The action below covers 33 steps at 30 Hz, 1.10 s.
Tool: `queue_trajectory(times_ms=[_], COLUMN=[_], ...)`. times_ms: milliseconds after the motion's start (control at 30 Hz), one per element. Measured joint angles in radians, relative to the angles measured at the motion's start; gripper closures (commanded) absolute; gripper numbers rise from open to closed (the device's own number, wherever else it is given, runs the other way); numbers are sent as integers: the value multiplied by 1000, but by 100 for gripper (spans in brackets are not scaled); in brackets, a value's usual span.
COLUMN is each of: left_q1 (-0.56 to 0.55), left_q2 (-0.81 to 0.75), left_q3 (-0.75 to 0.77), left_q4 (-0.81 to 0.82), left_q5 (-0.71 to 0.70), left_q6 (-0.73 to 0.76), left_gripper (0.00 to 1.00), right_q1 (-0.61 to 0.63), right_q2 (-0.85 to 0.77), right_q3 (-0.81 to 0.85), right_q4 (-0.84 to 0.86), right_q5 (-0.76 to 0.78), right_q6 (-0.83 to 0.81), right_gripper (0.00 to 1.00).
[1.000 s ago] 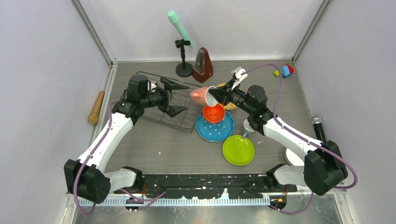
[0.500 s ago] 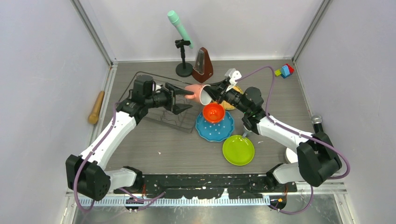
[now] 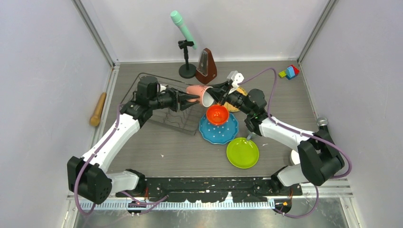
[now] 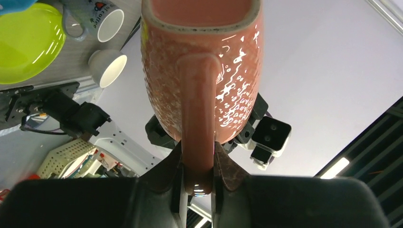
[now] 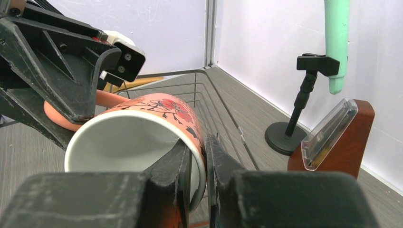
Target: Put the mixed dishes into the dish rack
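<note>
The left arm reaches from its base at the near left corner diagonally toward the far centre, forearm raised and wrist levelled, so that the left gripper (image 3: 187, 98) points right. The right arm reaches from the near right corner toward the far left, elbow low, and the right gripper (image 3: 216, 96) points left, facing the left one at close range. The pinkish-tan mug (image 3: 196, 93) hangs in the air between the two grippers, clear of the table, above the right edge of the dish rack (image 3: 173, 122). It lies just far of the orange bowl (image 3: 217, 114), which sits on the blue white-dotted scalloped plate (image 3: 216, 134), and near of the brown metronome (image 3: 206, 66). In the left wrist view the left fingers (image 4: 228, 167) are drawn in nearly together and clamp the mug's handle (image 4: 197, 109) from both sides, at the end of the handle nearest the wrist. In the right wrist view the right fingers (image 5: 173, 166) are likewise narrowly closed and pinch the mug wall at the rim, one finger inside the white interior and one outside on the glazed surface. Both grippers therefore hold the mug at once. The mug lies on its side: its long axis runs roughly left to right and close to level, the mouth facing right toward the right wrist, the base facing left, and the handle turned toward the left gripper.
</note>
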<state>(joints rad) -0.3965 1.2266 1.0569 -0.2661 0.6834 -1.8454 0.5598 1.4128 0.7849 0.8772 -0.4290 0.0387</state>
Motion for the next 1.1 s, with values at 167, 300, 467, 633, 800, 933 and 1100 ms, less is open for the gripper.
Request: queue_trajectory(times_ms=[167, 300, 467, 633, 800, 933, 1100], left_q1=[-1, 3, 47, 123, 136, 135, 137], left_q2=[0, 0, 0, 0, -4, -32, -95], left_q3=[-6, -4, 51, 117, 194, 153, 5], left_q4=[16, -2, -119, -297, -398, -338, -180], left_q5=[2, -10, -62, -221, -481, -654, -716], left_q6=[-1, 72, 243, 488, 769, 961, 1168], left_gripper=[100, 100, 100, 100, 100, 100, 100], right_q1=[0, 7, 12, 13, 13, 13, 13], right_q2=[2, -4, -37, -122, -207, -264, -306], right_q3=[0, -2, -19, -49, -74, -63, 28], right_q4=[14, 45, 23, 18, -33, -193, -480], right_q5=[5, 28, 78, 132, 194, 268, 335], right_q6=[2, 36, 37, 34, 44, 86, 169], right_gripper=[55, 35, 19, 14, 17, 18, 16])
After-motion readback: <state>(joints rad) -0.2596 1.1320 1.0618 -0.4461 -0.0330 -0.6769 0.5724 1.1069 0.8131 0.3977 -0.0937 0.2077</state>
